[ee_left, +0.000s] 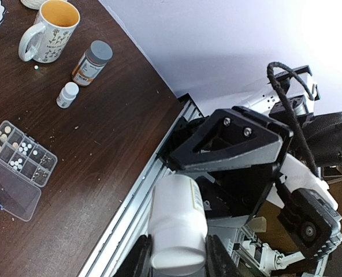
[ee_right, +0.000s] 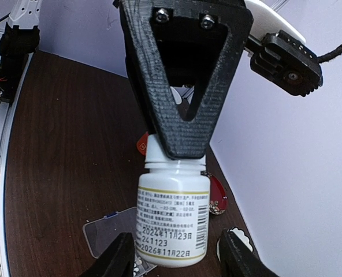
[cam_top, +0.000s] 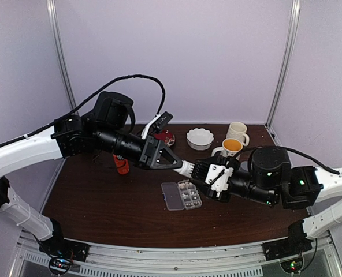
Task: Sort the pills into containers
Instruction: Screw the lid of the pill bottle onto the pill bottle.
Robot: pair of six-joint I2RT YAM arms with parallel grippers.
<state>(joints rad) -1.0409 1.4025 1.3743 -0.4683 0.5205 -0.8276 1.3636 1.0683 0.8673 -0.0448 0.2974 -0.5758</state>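
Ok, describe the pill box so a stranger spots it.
On the dark table, find the two mugs at the back right. Nearer and left of them, the pill box lies flat, lid open. It alone is clear and split into small cells.

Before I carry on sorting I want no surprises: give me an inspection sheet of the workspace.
Surface: dark wooden table, scattered specks.
Job's things: pill box lies open; pills in several cells.
Clutter: cream mug, yellow-lined mug, white bowl, orange bottle, small white bottle, red item.
Grippers: left gripper shut on large white bottle; right gripper, jaws open, flanking its base.
Cables: black cable loops above left arm.
Surroundings: pale walls, metal rail at near edge.
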